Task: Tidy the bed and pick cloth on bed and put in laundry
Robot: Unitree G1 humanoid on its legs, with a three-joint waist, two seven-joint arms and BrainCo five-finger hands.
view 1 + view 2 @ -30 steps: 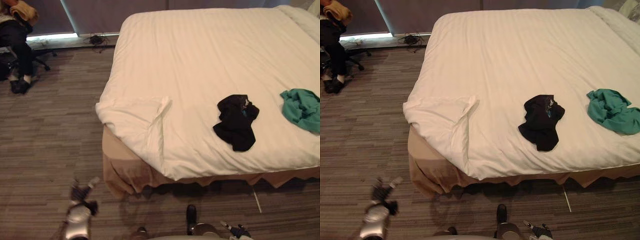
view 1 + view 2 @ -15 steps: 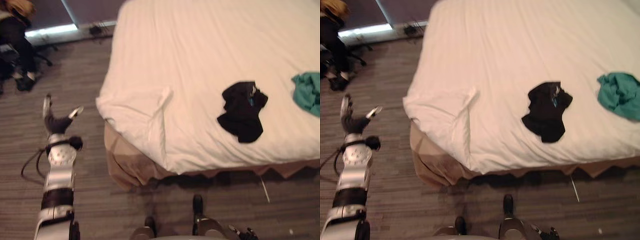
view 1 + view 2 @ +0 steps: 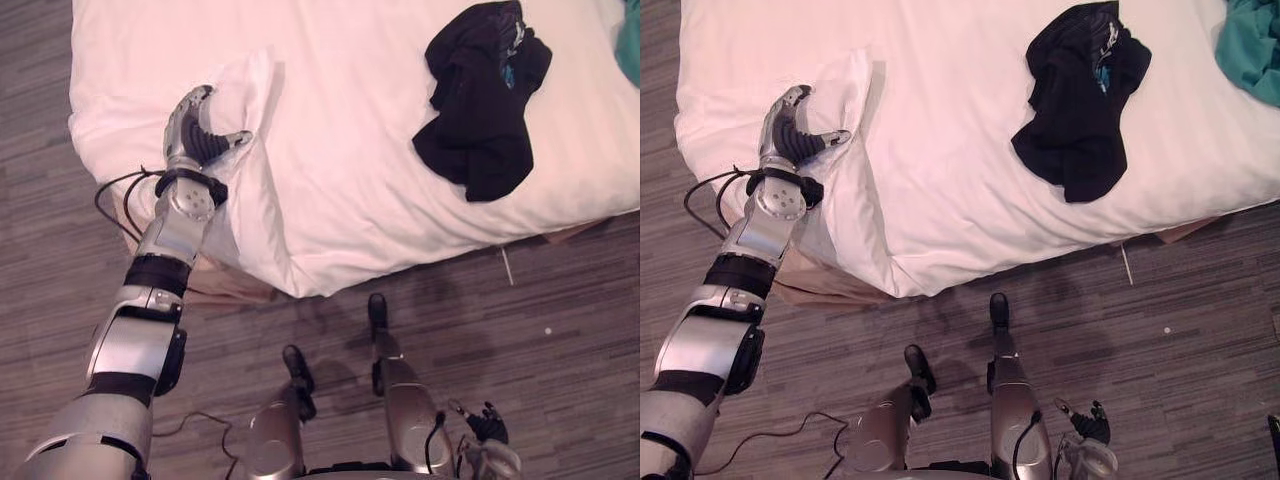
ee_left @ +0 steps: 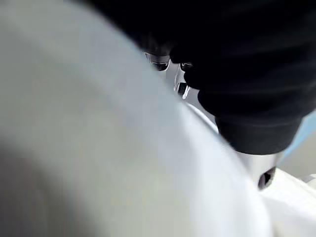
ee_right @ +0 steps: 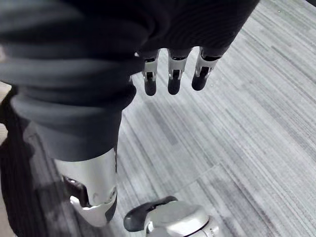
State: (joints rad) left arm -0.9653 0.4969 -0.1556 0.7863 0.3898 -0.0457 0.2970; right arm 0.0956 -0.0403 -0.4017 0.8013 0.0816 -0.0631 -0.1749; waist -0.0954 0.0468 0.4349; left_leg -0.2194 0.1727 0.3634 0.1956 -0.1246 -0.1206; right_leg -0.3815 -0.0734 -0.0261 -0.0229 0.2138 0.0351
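- the task is judged to be at its very start: the tidying of the bed is only being approached, and nothing has been taken to the laundry yet.
- the left hand is seen at the bed's near corner, over the turned-back corner of the white cover; its fingers are held fairly straight with the thumb spread apart, and nothing is gripped. whether the cover is actually touched cannot be told.
- the right hand is hung low at the robot's side above the floor, fingers relaxed and empty.
- left to do, as judged: the corner is to be flattened, and each cloth is to be lifted and carried off.
- counted: two cloths are found on the bed, one black cloth near the middle and one teal cloth at the view's edge, well apart; one turned-back corner is seen.
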